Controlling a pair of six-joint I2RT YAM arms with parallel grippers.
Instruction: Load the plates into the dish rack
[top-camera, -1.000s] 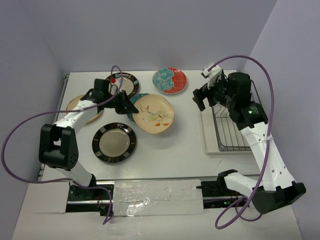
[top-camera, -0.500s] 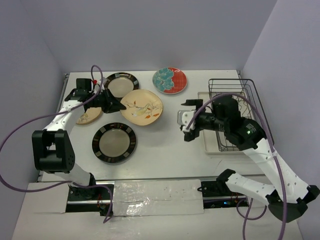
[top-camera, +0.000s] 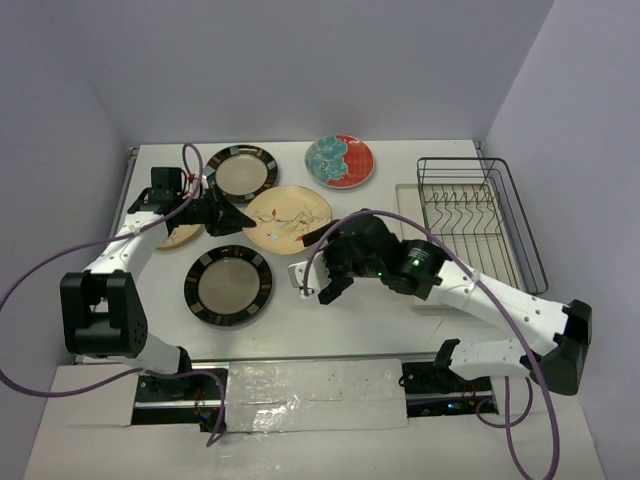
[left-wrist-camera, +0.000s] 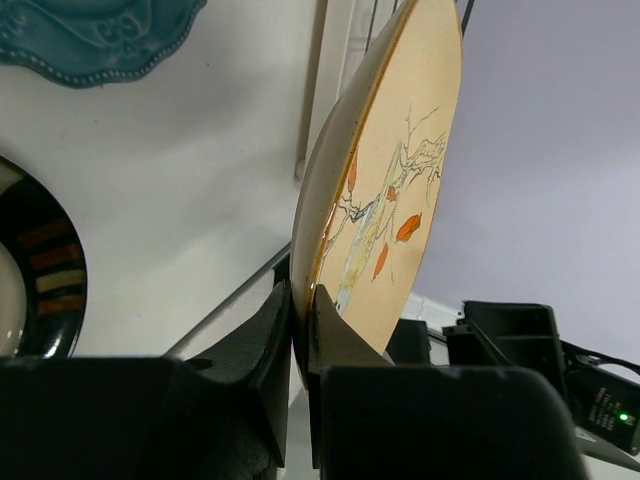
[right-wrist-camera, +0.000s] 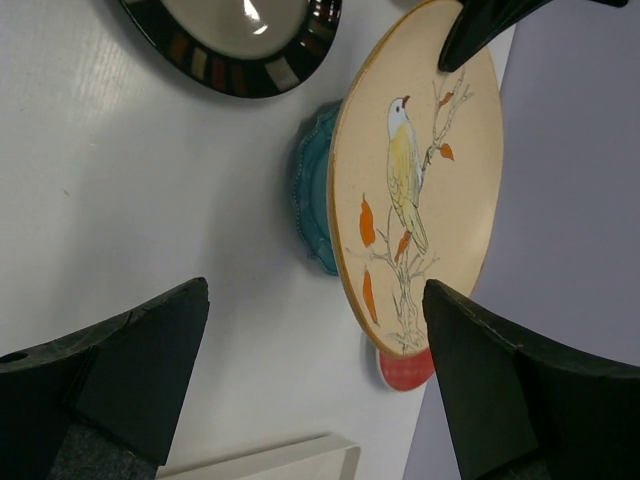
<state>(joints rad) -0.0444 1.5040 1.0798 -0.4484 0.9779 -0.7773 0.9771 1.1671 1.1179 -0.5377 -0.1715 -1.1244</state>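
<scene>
My left gripper (top-camera: 226, 215) (left-wrist-camera: 303, 300) is shut on the rim of a cream-tan plate with a painted bird (top-camera: 288, 218) (left-wrist-camera: 385, 190) (right-wrist-camera: 420, 190) and holds it tilted above the table. The scalloped teal plate (left-wrist-camera: 90, 40) (right-wrist-camera: 315, 205) lies under it, hidden in the top view. My right gripper (top-camera: 311, 281) (right-wrist-camera: 315, 300) is open and empty, just near of the held plate. Two striped-rim plates (top-camera: 241, 171) (top-camera: 228, 285), the red flowered plate (top-camera: 340, 160) and another cream-tan plate (top-camera: 182, 236) lie flat on the table. The dish rack (top-camera: 480, 225) stands at the right and holds no plates.
The rack's cream tray (top-camera: 408, 250) reaches toward the table's middle. Purple cables loop over both arms. Walls close the table at the back and on both sides.
My right arm has swung from over the rack leftward and down to the table's middle. My left gripper has drawn the bird plate slightly left and tilted it up.
</scene>
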